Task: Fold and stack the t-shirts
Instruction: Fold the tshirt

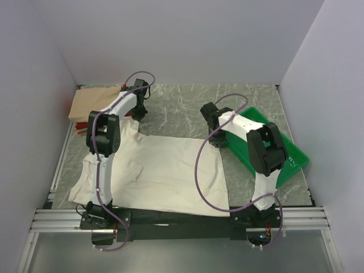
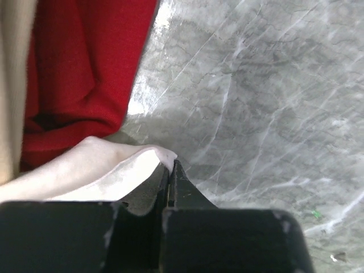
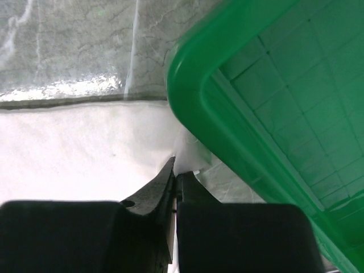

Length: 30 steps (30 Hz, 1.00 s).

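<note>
Tray [image 3: 193,102], green, gridded floor showing, rim beside cream t-shirt [image 3: 85,148] corner

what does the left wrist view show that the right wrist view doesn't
Only left wrist: the red cotton t-shirt and an edge of the tan beige t-shirt. Only right wrist: the green rigid plastic tray. Both: the view's own gripper, left gripper or right gripper, shut on the large off-white cream t-shirt, over the grey marbled table.

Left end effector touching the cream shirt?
Touching. The left wrist view shows the left end effector shut, with a fold of the cream shirt pinched between its tips.
</note>
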Available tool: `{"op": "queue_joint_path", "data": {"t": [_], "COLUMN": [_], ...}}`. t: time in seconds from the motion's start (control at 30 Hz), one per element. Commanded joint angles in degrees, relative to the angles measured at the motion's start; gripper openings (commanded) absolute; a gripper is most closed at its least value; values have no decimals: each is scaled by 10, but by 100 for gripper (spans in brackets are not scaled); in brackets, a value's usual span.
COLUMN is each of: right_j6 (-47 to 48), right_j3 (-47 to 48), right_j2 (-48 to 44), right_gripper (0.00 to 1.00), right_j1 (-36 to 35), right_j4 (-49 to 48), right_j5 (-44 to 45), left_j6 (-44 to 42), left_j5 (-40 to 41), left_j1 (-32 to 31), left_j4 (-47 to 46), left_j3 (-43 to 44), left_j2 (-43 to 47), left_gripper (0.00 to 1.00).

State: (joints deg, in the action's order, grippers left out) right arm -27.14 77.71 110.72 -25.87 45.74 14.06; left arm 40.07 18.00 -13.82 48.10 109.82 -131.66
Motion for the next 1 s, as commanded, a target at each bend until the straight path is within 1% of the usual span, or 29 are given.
{"op": "queue_joint_path", "data": {"t": [0.0, 0.13, 0.3, 0.47, 0.6, 0.73, 0.97], "right_j6": [-8, -10, -9, -8, -12, -9, 2], "right_j3": [10, 12, 11, 5, -4, -17, -49], "right_j2": [-41, -52, -64, -84, -104, -120, -155], "right_gripper": [0, 0, 0, 0, 0, 0, 0], "right_j1": [-1, -2, -3, -9, -11, -15, -25], "right_j4": [12, 15, 17, 17, 15, 10, 0], "right_j5": [4, 2, -1, 0, 2, 3, 15], "left_j6": [-2, -3, -3, 0, 6, 9, 27], "left_j5": [19, 18, 9, 10, 12, 11, 23], "left_j1": [6, 14, 29, 46, 64, 77, 93], "left_j4": [-5, -17, -11, -10, -15, -23, -10], "left_j3": [-5, -29, -43, -80, -135, -188, -274], "left_j2": [72, 122, 155, 202, 253, 327, 433], "left_gripper": [0, 0, 0, 0, 0, 0, 0]}}
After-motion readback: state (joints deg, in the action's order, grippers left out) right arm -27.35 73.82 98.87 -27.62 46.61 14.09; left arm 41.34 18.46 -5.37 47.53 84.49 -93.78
